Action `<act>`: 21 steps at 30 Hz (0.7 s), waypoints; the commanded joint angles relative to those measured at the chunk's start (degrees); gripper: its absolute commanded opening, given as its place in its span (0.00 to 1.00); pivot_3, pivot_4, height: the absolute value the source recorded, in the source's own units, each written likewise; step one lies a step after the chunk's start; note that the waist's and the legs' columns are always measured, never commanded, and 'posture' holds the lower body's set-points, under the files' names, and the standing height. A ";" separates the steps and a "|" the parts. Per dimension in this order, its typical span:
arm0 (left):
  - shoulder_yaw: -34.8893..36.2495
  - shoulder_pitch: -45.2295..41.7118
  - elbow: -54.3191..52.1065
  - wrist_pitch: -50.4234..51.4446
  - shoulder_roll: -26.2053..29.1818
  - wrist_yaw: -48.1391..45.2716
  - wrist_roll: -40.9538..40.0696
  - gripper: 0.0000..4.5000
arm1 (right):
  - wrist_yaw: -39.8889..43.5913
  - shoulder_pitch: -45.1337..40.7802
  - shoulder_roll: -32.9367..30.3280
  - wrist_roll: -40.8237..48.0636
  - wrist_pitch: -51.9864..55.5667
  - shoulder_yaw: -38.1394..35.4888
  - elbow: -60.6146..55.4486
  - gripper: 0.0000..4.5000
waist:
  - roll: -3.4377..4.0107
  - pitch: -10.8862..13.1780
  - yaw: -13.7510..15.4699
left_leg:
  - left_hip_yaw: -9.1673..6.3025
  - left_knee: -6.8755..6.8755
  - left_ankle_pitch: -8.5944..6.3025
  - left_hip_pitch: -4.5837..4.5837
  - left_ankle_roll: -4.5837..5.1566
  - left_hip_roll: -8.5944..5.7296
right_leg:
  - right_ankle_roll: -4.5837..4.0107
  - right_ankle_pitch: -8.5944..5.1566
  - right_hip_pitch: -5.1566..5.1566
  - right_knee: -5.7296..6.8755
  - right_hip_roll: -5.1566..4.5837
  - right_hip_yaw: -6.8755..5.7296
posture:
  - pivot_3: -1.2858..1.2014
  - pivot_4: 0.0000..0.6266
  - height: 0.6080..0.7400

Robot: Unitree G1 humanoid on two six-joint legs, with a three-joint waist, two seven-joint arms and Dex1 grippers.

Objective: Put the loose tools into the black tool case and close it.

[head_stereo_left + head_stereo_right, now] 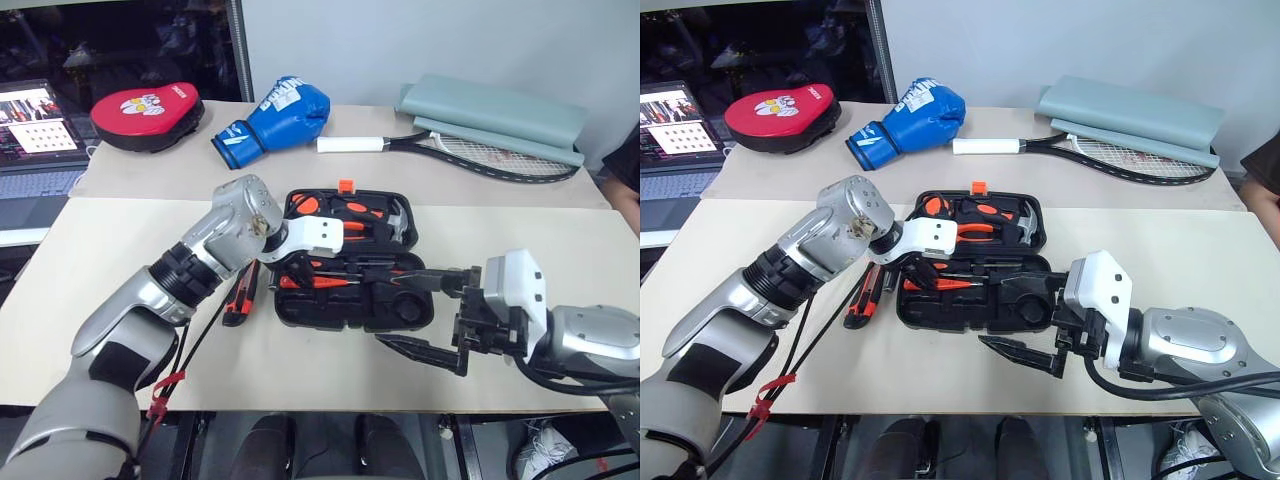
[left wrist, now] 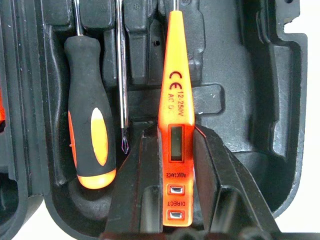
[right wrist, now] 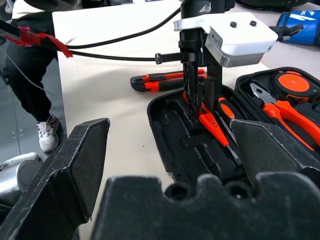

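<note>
Tester screwdriver [image 2: 174, 135], small and red-orange, sits pinched between the two black fingers of the left claw [image 2: 172, 200], low over the slotted near half of the black tool case [image 1: 300, 312], which lies open on the counter [image 1: 120, 290]. One orange-and-black screwdriver [image 2: 90, 125] rests in a slot beside it. The utility knife [image 1: 241, 296] lies on the counter just left of the case. The right claw [image 1: 425, 312] hangs spread wide and empty at the case's near right corner.
</note>
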 commanded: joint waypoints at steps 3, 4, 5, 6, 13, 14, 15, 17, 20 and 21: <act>-0.87 0.17 -1.07 1.03 0.23 -1.02 0.35 0.09 | -0.60 -0.20 0.38 0.71 -1.54 -1.49 -1.45 1.00 | 0.00 0.00 -0.05 | 0.01 0.00 0.00 0.01 0.00 0.00 | 0.00 0.00 0.00 0.00 0.00 0.00 | 0.52 0.24 0.97; -0.92 0.15 -0.86 1.09 0.12 -0.87 0.48 0.09 | -0.69 -0.30 0.42 0.70 -1.54 -1.46 -1.43 1.00 | 0.00 0.00 -0.05 | 0.01 0.00 0.00 0.02 0.00 0.00 | 0.00 0.00 0.00 0.00 0.00 0.00 | 0.52 0.24 0.97; -0.99 0.05 -0.44 1.07 -0.02 -0.65 0.66 0.09 | -0.78 -0.41 0.45 0.72 -1.53 -1.45 -1.41 1.00 | 0.00 0.00 -0.05 | 0.01 0.00 0.00 0.02 0.00 0.00 | 0.00 0.00 0.01 0.00 0.00 0.00 | 0.52 0.24 0.97; -1.04 -0.05 -0.08 1.03 -0.14 -0.47 0.80 0.09 | -0.85 -0.48 0.48 0.73 -1.53 -1.45 -1.40 1.00 | 0.00 0.00 -0.05 | 0.01 0.00 0.00 0.02 0.00 0.00 | 0.00 0.00 0.01 0.00 0.00 0.00 | 0.52 0.24 0.97; -1.24 -0.28 1.16 1.00 -0.75 0.32 1.80 0.09 | -1.29 -0.68 0.58 0.91 -1.57 -1.31 -1.45 1.00 | 0.01 0.00 0.01 | 0.01 0.00 0.00 0.07 0.00 0.00 | 0.00 0.00 0.05 0.01 0.00 0.01 | 0.52 0.24 0.97; -1.24 -0.26 1.33 1.46 -0.91 0.50 1.92 0.09 | -1.38 -0.75 0.62 0.92 -1.58 -1.24 -1.47 1.00 | 0.01 0.00 0.02 | 0.01 0.00 0.00 0.09 0.00 0.00 | 0.00 0.00 0.07 0.02 0.00 0.01 | 0.52 0.24 0.97; -1.24 -0.22 1.44 1.64 -0.99 0.57 2.02 0.09 | -1.48 -0.84 0.68 0.93 -1.57 -1.14 -1.47 1.00 | 0.01 -0.01 0.01 | 0.01 0.00 0.00 0.10 0.00 0.00 | 0.00 0.00 0.09 0.02 0.00 0.01 | 0.52 0.24 0.97; -1.23 -0.16 1.50 1.91 -1.09 0.65 2.11 0.09 | -1.59 -0.98 0.75 0.93 -1.55 -1.01 -1.48 1.00 | 0.01 -0.01 -0.03 | 0.02 0.00 0.00 0.15 0.00 0.01 | 0.00 0.00 0.12 0.03 0.00 0.02 | 0.52 0.24 0.97; -1.61 0.27 0.48 2.95 -0.62 0.40 2.26 0.09 | -1.63 -1.14 0.82 1.03 -1.49 -0.97 -1.55 1.00 | 0.01 -0.01 -0.03 | 0.03 0.00 0.00 0.19 0.00 0.01 | 0.00 0.00 0.13 0.06 0.01 0.04 | 0.52 0.24 0.97; -1.65 0.36 0.30 3.08 -0.53 0.38 2.27 0.09 | -1.67 -1.16 0.85 1.04 -1.46 -0.94 -1.58 1.00 | 0.01 -0.01 -0.04 | 0.03 0.00 0.00 0.20 0.00 0.01 | 0.00 0.00 0.13 0.07 0.01 0.04 | 0.52 0.24 0.97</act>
